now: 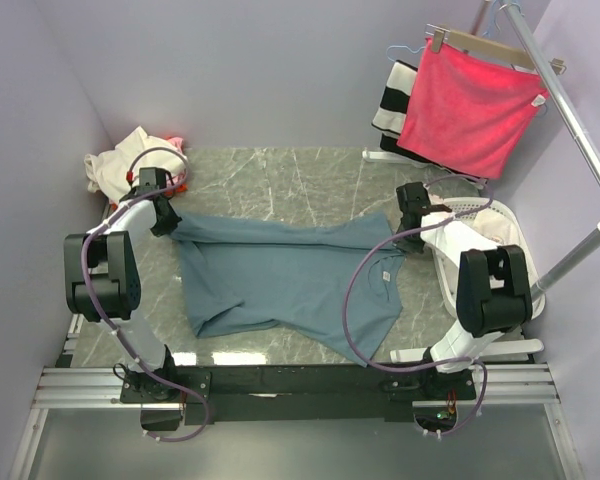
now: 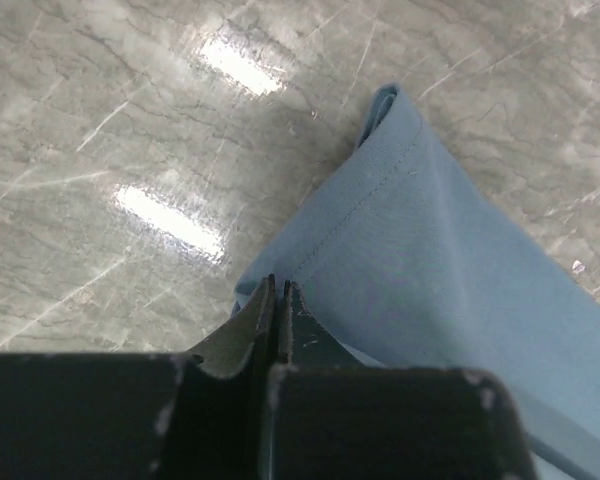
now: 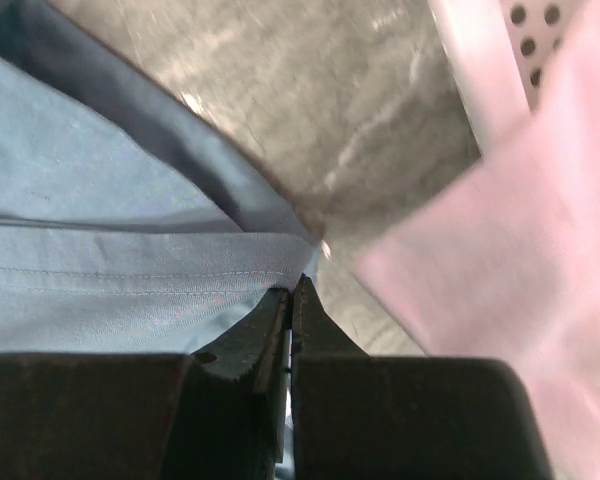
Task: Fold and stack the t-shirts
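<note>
Grey marbled desk (image 1: pixel 280 180), lilac walls (image 1: pixel 230 70). The dusty blue-grey cloth t-shirt (image 1: pixel 280 280) lies mid-desk, its long axis left to right, neck label toward the right. My left jaws pinch its far-left edge, my right jaws its far-right edge. A white perforated plastic basket (image 1: pixel 470 206) crowds my right arm. Crumpled cream and pink shirts (image 1: pixel 115 165) sit far-left.
</note>
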Controlling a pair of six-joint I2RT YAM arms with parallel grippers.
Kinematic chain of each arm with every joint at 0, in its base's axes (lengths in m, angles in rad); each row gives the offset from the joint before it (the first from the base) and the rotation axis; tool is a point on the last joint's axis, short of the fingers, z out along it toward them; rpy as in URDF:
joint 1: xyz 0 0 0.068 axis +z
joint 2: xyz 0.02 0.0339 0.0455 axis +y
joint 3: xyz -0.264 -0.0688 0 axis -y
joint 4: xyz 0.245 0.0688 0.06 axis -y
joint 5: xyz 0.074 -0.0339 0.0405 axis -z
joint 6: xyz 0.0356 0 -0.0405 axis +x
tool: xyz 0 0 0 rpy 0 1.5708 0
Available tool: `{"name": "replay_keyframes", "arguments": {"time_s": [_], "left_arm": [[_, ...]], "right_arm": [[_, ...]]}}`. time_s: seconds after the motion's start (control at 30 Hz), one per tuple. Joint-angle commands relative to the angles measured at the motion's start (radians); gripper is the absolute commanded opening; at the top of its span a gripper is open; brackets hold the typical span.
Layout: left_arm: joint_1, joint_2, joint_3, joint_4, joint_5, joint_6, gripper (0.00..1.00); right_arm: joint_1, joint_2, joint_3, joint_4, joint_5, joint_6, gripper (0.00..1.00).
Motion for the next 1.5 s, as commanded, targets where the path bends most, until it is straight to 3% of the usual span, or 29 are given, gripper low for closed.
{"name": "replay_keyframes", "arguments": {"time_s": [0.0, 0.03, 0.1, 0.13, 0.17, 0.27, 0.3, 0.63, 0.77, 1.03, 1.23, 1.47], "left_arm": [[0.004, 0.033, 0.060, -0.045, -0.037, 0.009, 0.08], [0.004, 0.045, 0.067, -0.059, -0.039, 0.003, 0.09], [0.004, 0.062, 0.065, -0.079, -0.046, -0.005, 0.28], [0.004, 0.059, 0.061, -0.077, -0.043, -0.006, 0.37], [0.004, 0.045, 0.054, -0.076, -0.046, -0.009, 0.53], [0.002, -0.004, 0.044, -0.073, -0.074, -0.023, 0.83], [0.002, -0.016, 0.047, -0.071, -0.078, -0.019, 0.86], [-0.036, -0.127, 0.087, -0.014, 0.124, -0.031, 0.92], [-0.065, -0.139, 0.076, 0.013, 0.171, -0.036, 0.94], [-0.127, -0.111, 0.076, 0.023, 0.193, -0.039, 0.93], [-0.127, -0.099, 0.088, 0.003, 0.178, -0.023, 0.93], [-0.127, -0.087, 0.085, 0.003, 0.176, -0.020, 0.93]], "right_arm": [[-0.004, -0.053, -0.018, -0.025, 0.055, 0.010, 0.05], [-0.006, -0.047, -0.018, -0.028, 0.041, 0.009, 0.26], [0.002, -0.065, -0.022, -0.036, 0.033, 0.013, 0.46], [0.004, -0.105, -0.028, -0.031, 0.038, 0.012, 0.65], [0.005, -0.128, -0.033, -0.030, 0.043, 0.012, 0.71], [0.005, -0.213, -0.031, 0.018, 0.003, -0.039, 0.72], [0.005, -0.220, -0.031, 0.065, -0.079, -0.060, 0.72], [0.025, 0.066, 0.201, 0.145, -0.491, -0.183, 0.70], [0.054, 0.158, 0.280, 0.148, -0.566, -0.178, 0.68], [0.114, 0.312, 0.430, 0.096, -0.548, -0.181, 0.68], [0.145, 0.378, 0.519, -0.014, -0.389, -0.185, 0.63], [0.174, 0.353, 0.495, -0.062, -0.232, -0.186, 0.59]]}}
